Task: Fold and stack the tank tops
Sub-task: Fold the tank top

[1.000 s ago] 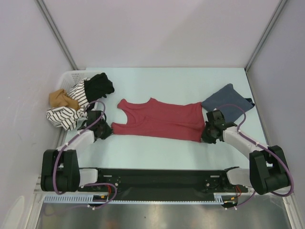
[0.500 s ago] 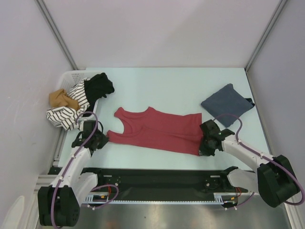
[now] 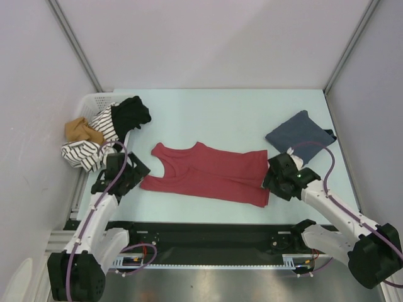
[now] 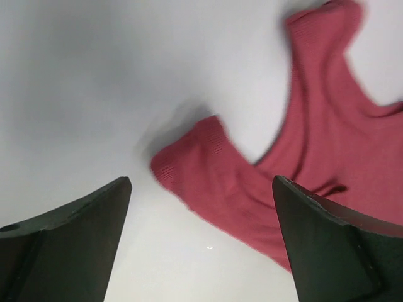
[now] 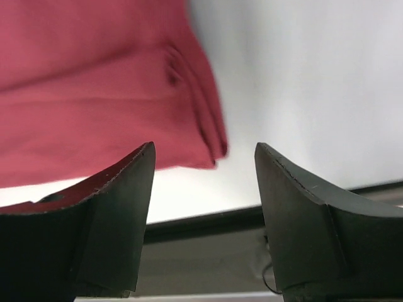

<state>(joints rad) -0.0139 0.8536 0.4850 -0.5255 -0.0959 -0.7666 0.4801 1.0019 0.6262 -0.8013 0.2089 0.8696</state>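
Red tank top [image 3: 208, 175] lies flat on the worktop [image 3: 214, 113], near-centre. Its long axis runs left-right, with the straps at the left end and the hem at the right. Left gripper [image 3: 137, 171] sits just off the near strap end, jaws wide apart and empty; in its wrist view the strap tip lies straight ahead between the fingers. Right gripper [image 3: 272, 181] is at the near hem corner, jaws also apart and holding nothing, with the creased corner just ahead. Each arm is therefore nearest its own end, so I'd guess the next fold is a two-arm job across that axis. Blue-grey tank top [image 3: 300, 137] is already a folded square at far right, clear of the red one. Basket [image 3: 94, 99] at far left holds a striped garment [image 3: 85, 154], a black one [image 3: 131, 113] and a tan one [image 3: 80, 130], all spilling over the rim.
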